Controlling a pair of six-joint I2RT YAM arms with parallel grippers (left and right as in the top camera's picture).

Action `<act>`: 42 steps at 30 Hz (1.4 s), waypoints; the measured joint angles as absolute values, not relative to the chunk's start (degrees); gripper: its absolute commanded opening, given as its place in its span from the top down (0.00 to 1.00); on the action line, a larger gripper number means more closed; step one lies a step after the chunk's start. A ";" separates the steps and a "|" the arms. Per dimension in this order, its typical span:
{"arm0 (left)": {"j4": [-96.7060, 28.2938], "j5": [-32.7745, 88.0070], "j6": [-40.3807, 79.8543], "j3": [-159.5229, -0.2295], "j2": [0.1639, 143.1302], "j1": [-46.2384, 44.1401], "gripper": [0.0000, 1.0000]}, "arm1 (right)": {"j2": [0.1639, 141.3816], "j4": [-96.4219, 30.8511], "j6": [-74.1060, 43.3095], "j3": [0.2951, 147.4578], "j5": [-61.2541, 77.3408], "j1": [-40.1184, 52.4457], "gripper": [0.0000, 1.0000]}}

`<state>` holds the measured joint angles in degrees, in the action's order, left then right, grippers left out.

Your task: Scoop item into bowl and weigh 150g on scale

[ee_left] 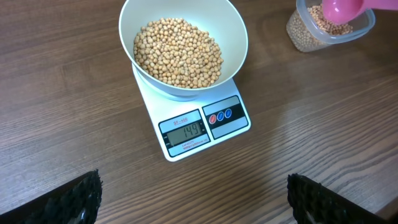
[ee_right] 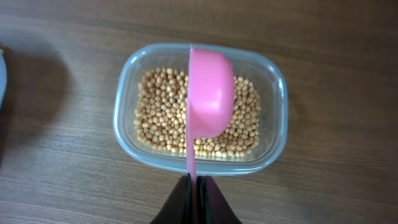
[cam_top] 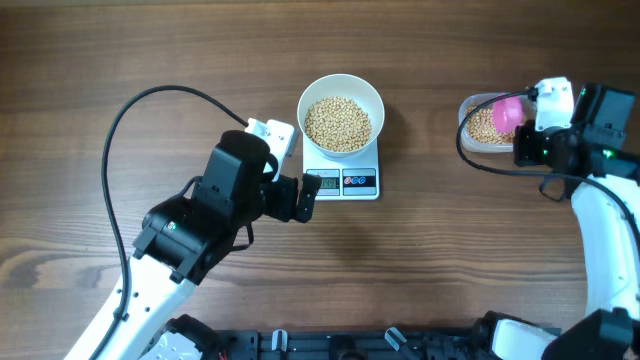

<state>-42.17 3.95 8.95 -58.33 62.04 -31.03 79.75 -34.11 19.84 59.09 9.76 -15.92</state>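
The white bowl (cam_top: 341, 113) (ee_left: 184, 37), filled with tan beans (cam_top: 338, 123) (ee_left: 179, 51), stands on the white scale (cam_top: 345, 180) (ee_left: 198, 127), whose display shows digits. My left gripper (cam_top: 305, 198) (ee_left: 194, 202) hovers open just in front of the scale, with nothing between its fingers. Over at the right, my right gripper (cam_top: 530, 125) (ee_right: 193, 186) is shut on the thin handle of a pink scoop (cam_top: 508, 113) (ee_right: 209, 93) (ee_left: 345, 7). The scoop is tipped on its side above the clear tub (cam_top: 487, 122) (ee_right: 199, 107) (ee_left: 329, 26) of beans.
The wooden table (cam_top: 450, 270) carries the scale in the middle and the tub at the far right. A black cable (cam_top: 130, 115) loops over the table to the left arm. A black rail (cam_top: 350, 345) runs along the front edge.
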 measured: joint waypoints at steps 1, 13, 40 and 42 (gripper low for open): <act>-42.17 3.95 8.95 -58.33 62.04 -31.03 0.00 | 80.42 -34.11 19.86 59.09 9.76 -15.90 0.96; -42.15 3.95 8.95 -58.33 62.04 -31.03 0.00 | 85.30 -34.74 19.86 59.09 13.23 -12.10 0.96; -42.15 3.95 8.95 -58.33 62.04 -31.03 0.00 | 81.62 -33.56 21.52 59.09 4.69 -11.77 0.96; -42.17 3.95 8.97 -58.33 62.04 -31.03 0.00 | 81.62 -33.56 20.88 59.09 5.50 -11.77 0.96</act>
<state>-42.17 3.95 8.97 -58.33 62.04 -31.03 81.62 -33.56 20.88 59.09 5.50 -11.77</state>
